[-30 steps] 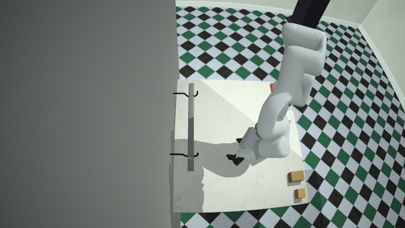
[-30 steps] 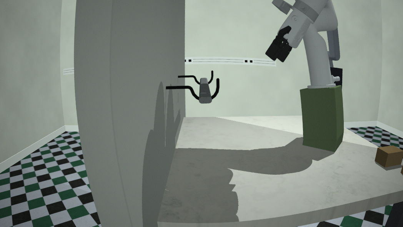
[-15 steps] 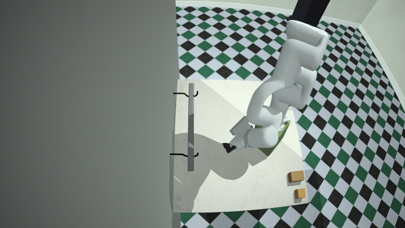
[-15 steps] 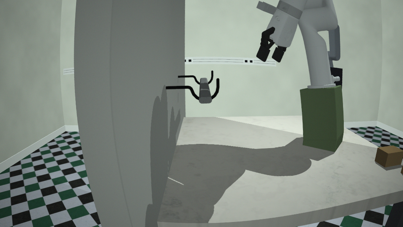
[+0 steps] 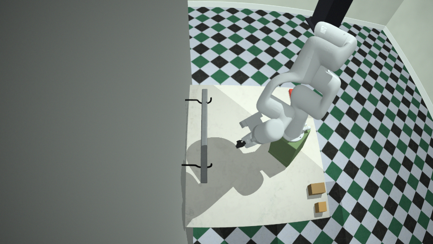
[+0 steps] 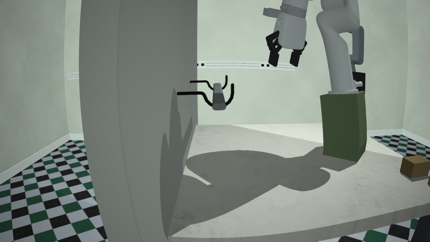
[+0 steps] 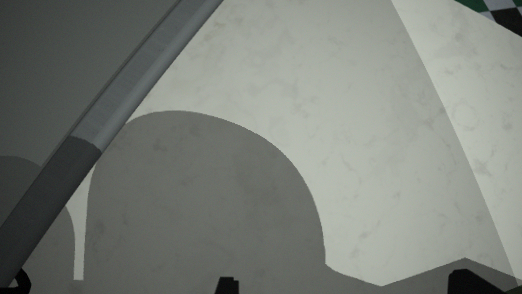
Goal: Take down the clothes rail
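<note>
Top view: a tall grey wall [image 5: 91,121] fills the left side, and the pale marbled counter [image 5: 272,206] butts against its foot over a green, black and white chequered floor [image 5: 230,45]. The white arm [image 5: 305,78] rises from a green pedestal [image 5: 284,151] on the counter and bends over towards the wall, throwing a broad shadow across the marble. The clothes rail [image 5: 204,133], a long grey bar, hangs on the two wall hooks, its long axis running parallel to the wall and just out from it; the far hook [image 5: 193,100] carries it near one end and the near hook [image 5: 193,165] near the other, with a short length of bar overhanging each. The exterior view looks straight along the bar, so only its end face [image 6: 218,100] shows, cradled in the black hooks above the counter. Two brown boxes sit at the counter's outer corner, the bigger [image 5: 316,188] just beside the smaller [image 5: 320,207]. The pincer [image 6: 284,58] hangs higher than the rail and well out from the wall, pointing down, its black fingers [image 6: 273,58] spread wide with nothing between them. From the wrist view the rail [image 7: 130,95] crosses the upper left as a diagonal
</note>
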You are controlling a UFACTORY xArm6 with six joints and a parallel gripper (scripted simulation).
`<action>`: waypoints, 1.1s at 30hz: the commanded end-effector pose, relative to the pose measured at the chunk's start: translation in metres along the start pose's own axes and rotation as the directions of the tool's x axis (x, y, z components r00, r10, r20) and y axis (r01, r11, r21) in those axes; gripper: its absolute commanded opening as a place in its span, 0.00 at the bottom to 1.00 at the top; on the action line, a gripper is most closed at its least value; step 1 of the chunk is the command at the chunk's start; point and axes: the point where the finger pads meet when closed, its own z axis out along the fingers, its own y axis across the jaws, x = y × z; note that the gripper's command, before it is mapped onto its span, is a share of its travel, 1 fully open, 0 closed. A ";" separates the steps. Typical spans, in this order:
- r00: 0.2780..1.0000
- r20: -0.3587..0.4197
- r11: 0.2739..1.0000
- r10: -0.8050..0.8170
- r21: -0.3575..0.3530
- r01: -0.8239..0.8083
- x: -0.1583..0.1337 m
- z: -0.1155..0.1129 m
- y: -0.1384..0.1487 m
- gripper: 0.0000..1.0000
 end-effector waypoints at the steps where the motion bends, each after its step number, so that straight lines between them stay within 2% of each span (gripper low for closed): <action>1: 0.993 0.072 0.996 0.089 -0.037 -0.087 0.014 0.005 0.010 1.00; 3: 0.993 0.072 0.996 0.089 -0.037 -0.087 0.014 0.005 0.010 1.00; 9: 0.963 0.153 0.974 0.222 -0.084 -0.211 0.029 0.012 0.024 1.00; 18: 0.864 0.263 0.903 0.430 -0.134 -0.409 0.054 0.021 0.043 1.00; 20: 0.864 0.263 0.903 0.430 -0.134 -0.409 0.054 0.021 0.043 1.00; 24: 0.797 0.306 0.854 0.520 -0.149 -0.499 0.059 0.023 0.047 1.00; 33: 0.798 0.306 0.854 0.520 -0.149 -0.499 0.064 0.025 0.046 1.00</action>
